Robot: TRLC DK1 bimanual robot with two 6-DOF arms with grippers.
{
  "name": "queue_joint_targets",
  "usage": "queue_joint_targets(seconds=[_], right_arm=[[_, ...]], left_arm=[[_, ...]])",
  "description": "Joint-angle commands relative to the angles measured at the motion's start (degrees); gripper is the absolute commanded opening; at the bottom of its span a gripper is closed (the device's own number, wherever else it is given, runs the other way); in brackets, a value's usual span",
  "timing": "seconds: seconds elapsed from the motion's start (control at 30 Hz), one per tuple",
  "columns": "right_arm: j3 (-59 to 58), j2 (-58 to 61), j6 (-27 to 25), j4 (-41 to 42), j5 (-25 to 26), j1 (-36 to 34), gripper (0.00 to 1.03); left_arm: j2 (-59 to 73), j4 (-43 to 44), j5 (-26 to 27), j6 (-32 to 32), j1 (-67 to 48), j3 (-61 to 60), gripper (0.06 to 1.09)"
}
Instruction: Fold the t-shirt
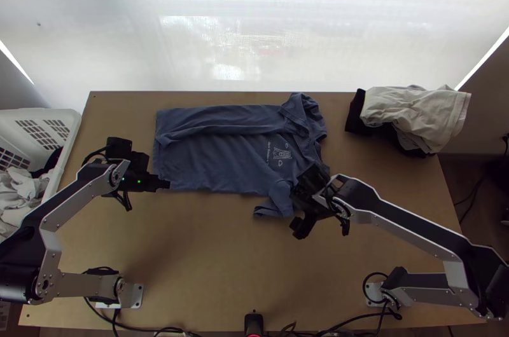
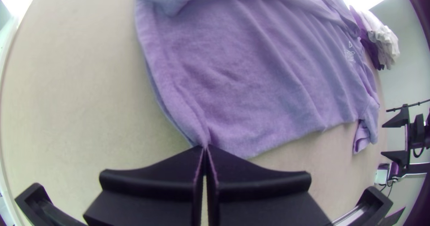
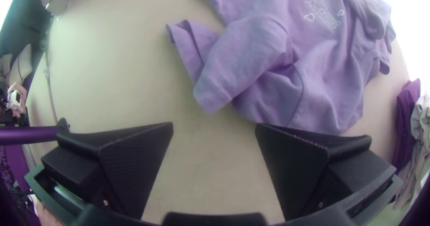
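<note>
The t-shirt (image 1: 216, 159), white lettering and a drawing (image 1: 282, 154) toward its right, lay on the table's (image 1: 210, 261) far half. The left gripper (image 1: 167, 184) pinched its near left corner; the right gripper (image 1: 298, 209) stood apart-fingered near a sleeve (image 1: 273, 208).

Top view high, facing steeply down; wrist views closer.

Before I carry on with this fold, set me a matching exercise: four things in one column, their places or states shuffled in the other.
1. Left gripper
2. Right gripper
3. White basket
4. Pile of clothes

A. Fingers open, near a sleeve
B. At the far right corner of the table
C. Fingers closed on a hem corner of the t-shirt
D. Beside the table's left edge

Right pairs: 1-C, 2-A, 3-D, 4-B
</note>
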Motion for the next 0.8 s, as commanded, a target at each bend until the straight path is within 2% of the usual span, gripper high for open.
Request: queue_joint_targets(seconds=[0.0, 0.23, 0.33, 0.47, 0.5, 0.77], right_arm=[[0.84, 3.93, 0.55, 1.79, -0.33, 1.46, 0.83], [0.76, 7.10, 0.11, 6.53, -0.77, 1.37, 0.59], [0.41, 7.89, -0.15, 8.56, -0.86, 1.46, 0.39], [0.32, 8.15, -1.03, 9.61, -0.86, 1.37, 0.06], [0.32, 8.07, -1.03, 9.61, -0.77, 1.20, 0.03], [-0.12, 3.93, -1.20, 7.41, -0.77, -1.97, 0.03]], left_arm=[[0.06, 0.21, 0.00, -0.19, 0.16, -0.04, 0.09], [0.23, 0.21, 0.00, -0.28, 0.16, -0.13, 0.09], [0.32, 0.12, 0.00, -0.19, 0.25, -0.22, 0.09], [0.15, 0.03, 0.00, -0.19, 0.34, -0.13, 0.09], [0.06, 0.03, 0.00, -0.19, 0.34, -0.13, 0.09], [-1.96, -1.20, 0.00, -0.19, 0.34, -0.22, 0.09]])
